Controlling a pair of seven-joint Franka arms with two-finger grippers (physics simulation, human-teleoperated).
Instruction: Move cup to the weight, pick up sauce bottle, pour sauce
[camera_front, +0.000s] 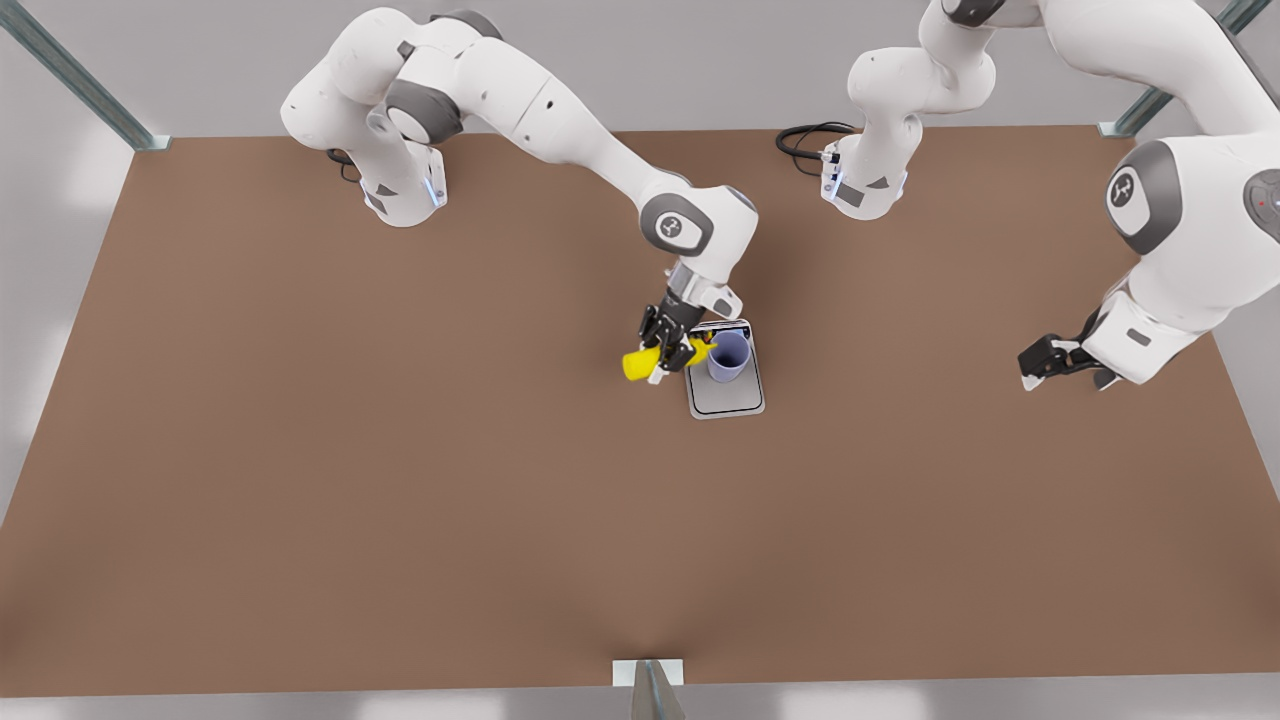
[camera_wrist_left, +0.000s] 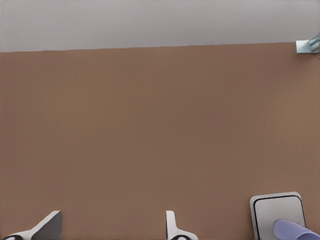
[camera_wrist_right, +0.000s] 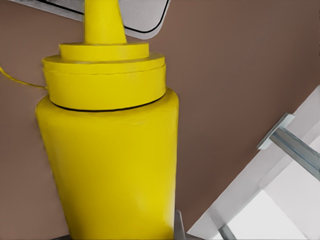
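Note:
My right gripper (camera_front: 668, 352) is shut on the yellow sauce bottle (camera_front: 638, 363), which lies tipped sideways above the table. Its nozzle points toward the pale lavender cup (camera_front: 729, 356). The cup stands upright on the silver-grey scale (camera_front: 727, 397), toward its far end. In the right wrist view the sauce bottle (camera_wrist_right: 110, 150) fills the picture, with a corner of the scale (camera_wrist_right: 137, 15) past the nozzle. My left gripper (camera_front: 1065, 378) waits open at the front view's right. Its wrist view shows two spread fingertips (camera_wrist_left: 50, 225), the scale (camera_wrist_left: 277, 207) and the cup (camera_wrist_left: 296, 231).
Both arm bases stand at the table's far edge, with a black cable (camera_front: 808, 138) beside one of them. Metal frame posts (camera_front: 1150, 105) rise at the far corners, and a bracket (camera_front: 648, 675) sits at the near edge. Brown tabletop (camera_front: 400, 480) surrounds the scale.

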